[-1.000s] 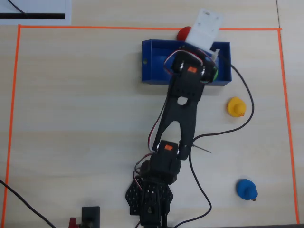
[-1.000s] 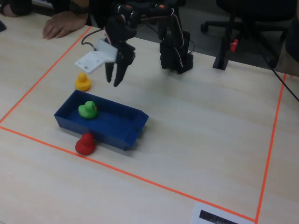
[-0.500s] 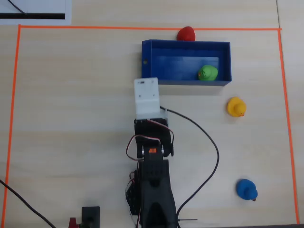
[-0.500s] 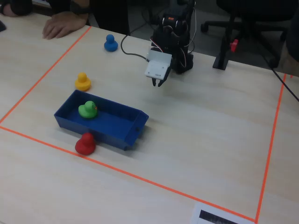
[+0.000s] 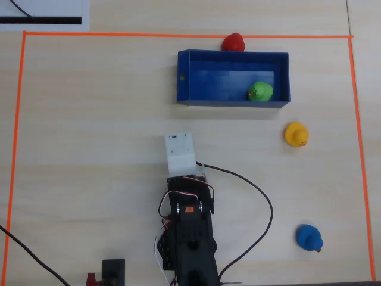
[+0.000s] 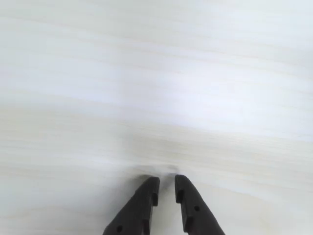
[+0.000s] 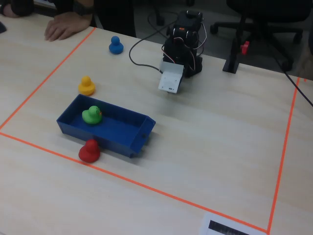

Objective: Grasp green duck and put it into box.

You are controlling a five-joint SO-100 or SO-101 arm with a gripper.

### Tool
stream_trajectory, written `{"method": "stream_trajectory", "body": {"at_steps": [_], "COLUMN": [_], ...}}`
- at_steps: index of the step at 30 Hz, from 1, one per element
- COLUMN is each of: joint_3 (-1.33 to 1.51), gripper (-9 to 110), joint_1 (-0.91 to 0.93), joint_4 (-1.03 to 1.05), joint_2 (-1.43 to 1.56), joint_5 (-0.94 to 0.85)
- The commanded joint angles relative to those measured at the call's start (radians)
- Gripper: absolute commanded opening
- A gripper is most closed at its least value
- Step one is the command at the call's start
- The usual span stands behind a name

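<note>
The green duck [image 5: 260,91] sits inside the dark-blue box [image 5: 232,102], near its right end in the overhead view; in the fixed view the duck [image 7: 91,115] is toward the box's [image 7: 105,139] left end. The arm is folded back near its base, well apart from the box. Its white wrist mount [image 5: 180,152] hides the jaws from above. In the wrist view my gripper [image 6: 166,182] points at bare table, black fingers nearly together with a narrow gap and nothing between them.
A red duck [image 5: 233,42] stands just outside the box's far wall. A yellow duck [image 5: 296,133] and a blue duck [image 5: 309,238] stand on the right. Orange tape [image 5: 18,119] frames the work area. A black cable [image 5: 262,202] loops beside the arm. A person's hand [image 7: 66,24] rests at the table corner.
</note>
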Motion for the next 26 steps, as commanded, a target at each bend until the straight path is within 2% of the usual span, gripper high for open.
{"method": "stream_trajectory", "body": {"at_steps": [1, 26], "joint_3": [0.003, 0.003], "gripper": [0, 2], "joint_1": [-0.008, -0.006], "joint_4": [0.029, 0.029], "joint_2": [0.0, 0.0], "joint_5": [0.006, 0.008]}}
